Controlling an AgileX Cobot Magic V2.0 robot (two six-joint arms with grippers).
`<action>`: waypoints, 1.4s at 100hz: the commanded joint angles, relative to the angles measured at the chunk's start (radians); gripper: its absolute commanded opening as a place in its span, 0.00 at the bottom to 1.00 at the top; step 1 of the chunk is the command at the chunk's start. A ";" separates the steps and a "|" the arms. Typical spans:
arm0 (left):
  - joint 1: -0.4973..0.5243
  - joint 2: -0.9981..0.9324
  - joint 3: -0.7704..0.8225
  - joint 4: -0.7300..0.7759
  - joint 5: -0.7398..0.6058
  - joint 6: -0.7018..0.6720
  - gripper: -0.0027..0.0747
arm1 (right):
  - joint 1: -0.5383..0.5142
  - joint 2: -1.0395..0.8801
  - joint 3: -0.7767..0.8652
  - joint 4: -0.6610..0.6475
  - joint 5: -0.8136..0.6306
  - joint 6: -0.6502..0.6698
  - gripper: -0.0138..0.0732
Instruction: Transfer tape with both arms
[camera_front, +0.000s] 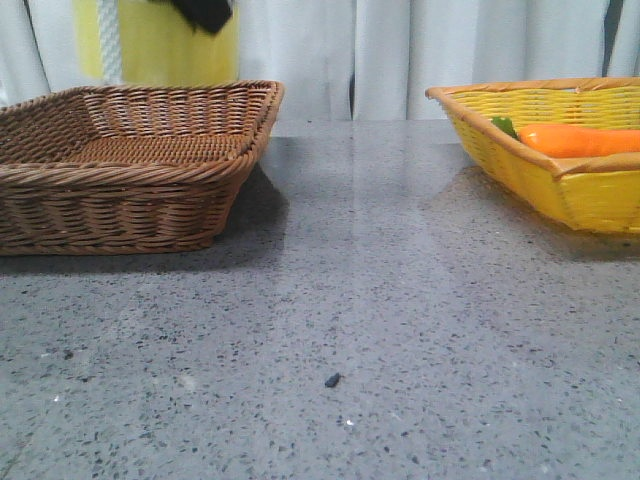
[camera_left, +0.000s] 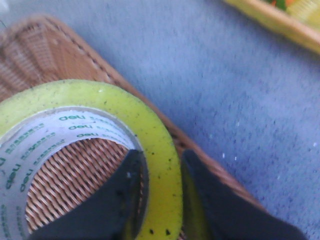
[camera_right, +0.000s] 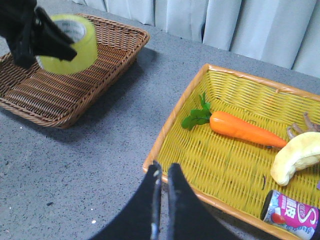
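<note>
The yellow tape (camera_left: 150, 145) with its white "deli" core hangs in my left gripper (camera_left: 160, 165), which is shut on the roll's wall, one finger inside the core and one outside. It is held above the brown wicker basket (camera_left: 60, 55). In the front view the tape (camera_front: 160, 45) shows at the top left, above the brown basket (camera_front: 140, 160), with a bit of the dark gripper (camera_front: 205, 12) over it. The right wrist view shows the tape (camera_right: 70, 37) held by the left gripper (camera_right: 40, 37). My right gripper (camera_right: 164, 172) is shut and empty, above the near rim of the yellow basket (camera_right: 170, 130).
The yellow basket (camera_front: 570, 180) at the right holds an orange carrot (camera_right: 240, 127), a banana-like piece (camera_right: 297, 155) and a can (camera_right: 292, 212). Grey speckled tabletop (camera_front: 380, 300) lies between the two baskets. White curtains hang behind.
</note>
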 joint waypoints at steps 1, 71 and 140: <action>0.002 -0.048 0.037 -0.012 -0.132 -0.005 0.01 | -0.003 0.006 -0.021 -0.019 -0.063 0.003 0.07; 0.018 -0.048 0.221 -0.031 -0.322 -0.007 0.25 | -0.003 0.006 -0.021 -0.019 -0.048 0.003 0.07; 0.036 -0.504 0.350 -0.153 -0.368 -0.010 0.00 | -0.003 -0.349 0.201 -0.215 -0.284 0.003 0.07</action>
